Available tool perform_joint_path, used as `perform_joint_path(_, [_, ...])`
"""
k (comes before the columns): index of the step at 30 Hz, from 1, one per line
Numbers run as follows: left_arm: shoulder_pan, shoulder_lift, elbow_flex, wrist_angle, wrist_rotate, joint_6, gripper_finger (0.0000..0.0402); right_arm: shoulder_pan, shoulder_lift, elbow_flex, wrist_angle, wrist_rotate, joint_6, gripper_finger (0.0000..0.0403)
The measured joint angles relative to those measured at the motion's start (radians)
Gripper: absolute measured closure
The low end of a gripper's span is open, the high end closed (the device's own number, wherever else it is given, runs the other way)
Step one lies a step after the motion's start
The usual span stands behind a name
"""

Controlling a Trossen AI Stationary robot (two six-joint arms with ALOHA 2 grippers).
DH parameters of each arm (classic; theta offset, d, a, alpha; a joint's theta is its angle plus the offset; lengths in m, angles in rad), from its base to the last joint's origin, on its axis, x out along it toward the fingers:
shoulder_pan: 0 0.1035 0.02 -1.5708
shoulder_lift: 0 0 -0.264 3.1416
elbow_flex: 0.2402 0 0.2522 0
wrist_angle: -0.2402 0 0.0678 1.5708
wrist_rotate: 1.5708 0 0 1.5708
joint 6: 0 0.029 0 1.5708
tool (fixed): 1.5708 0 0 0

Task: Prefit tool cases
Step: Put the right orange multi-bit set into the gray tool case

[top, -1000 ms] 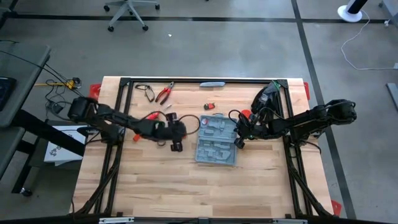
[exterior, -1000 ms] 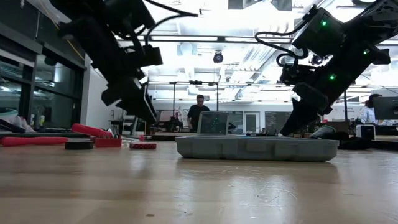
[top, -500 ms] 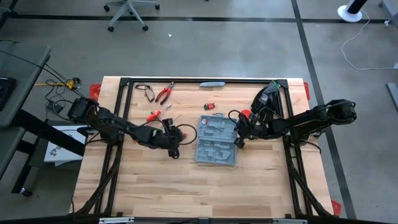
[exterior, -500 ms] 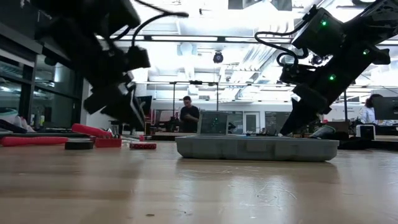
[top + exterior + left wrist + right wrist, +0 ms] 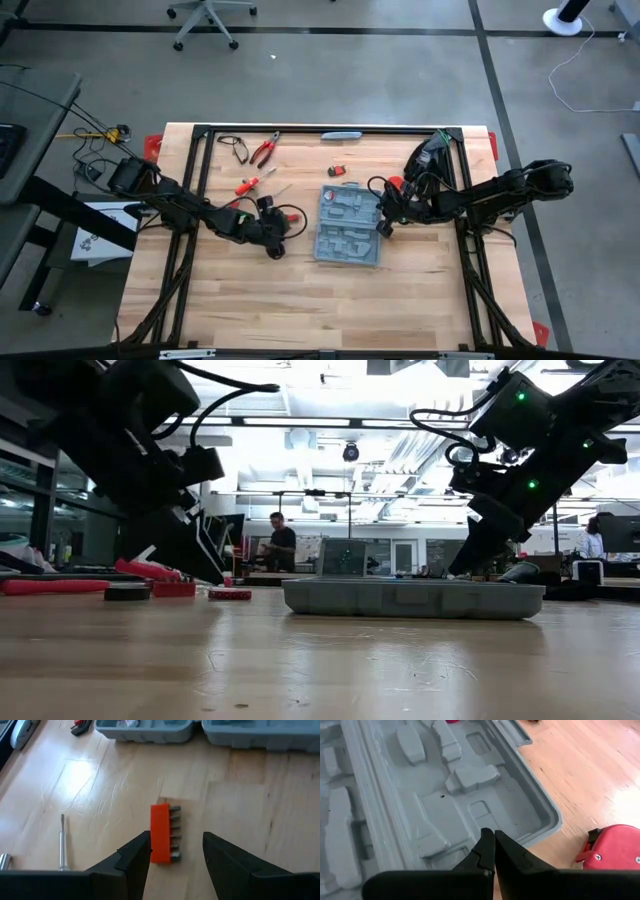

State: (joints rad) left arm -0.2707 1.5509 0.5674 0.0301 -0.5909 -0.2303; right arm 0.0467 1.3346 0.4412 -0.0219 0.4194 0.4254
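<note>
The grey-blue tool case point(image 5: 349, 223) lies open and flat in the middle of the table, its moulded slots up point(image 5: 430, 795); in the low view it is a low grey tray point(image 5: 412, 598). My left gripper point(image 5: 175, 855) is open just left of the case point(image 5: 272, 243). Its fingers stand on either side of a red bit holder point(image 5: 161, 834), which lies flat on the wood. My right gripper point(image 5: 494, 840) is shut and points down over the case's right part point(image 5: 384, 228). My right gripper's shut fingertips point(image 5: 487, 845) stand over the case's moulded inside, near its right rim point(image 5: 540, 827), slanting down from the table's right. I cannot tell whether they touch the plastic.
Red pliers point(image 5: 264, 151), a black cord point(image 5: 233, 148) and a grey tool point(image 5: 340, 134) lie at the far edge. A red screwdriver point(image 5: 248, 185) and a small red piece point(image 5: 337, 171) lie left of the case. A red object point(image 5: 612, 847) sits by the case's right side.
My left gripper has come down and toward the table's near edge, still open, and now hangs low over the bit holder. A person beyond the table has walked across.
</note>
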Motion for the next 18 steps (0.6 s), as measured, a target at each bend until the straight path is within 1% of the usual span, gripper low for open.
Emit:
perform_joint_path(8, [0.0,0.0,0.0,0.0,-0.025,-0.065,0.0232,0.0,0.0,0.0,0.011,0.001,-0.002,0.0402])
perform_joint_path(12, [0.0,0.0,0.0,-0.001,-0.026,-0.094,0.0232,-0.003,0.0,0.0,0.045,0.003,-0.054,0.0402])
perform_joint_path(18, [0.0,0.0,0.0,-0.001,0.007,-0.133,0.0232,-0.017,0.0,0.0,0.075,0.003,-0.069,0.0402])
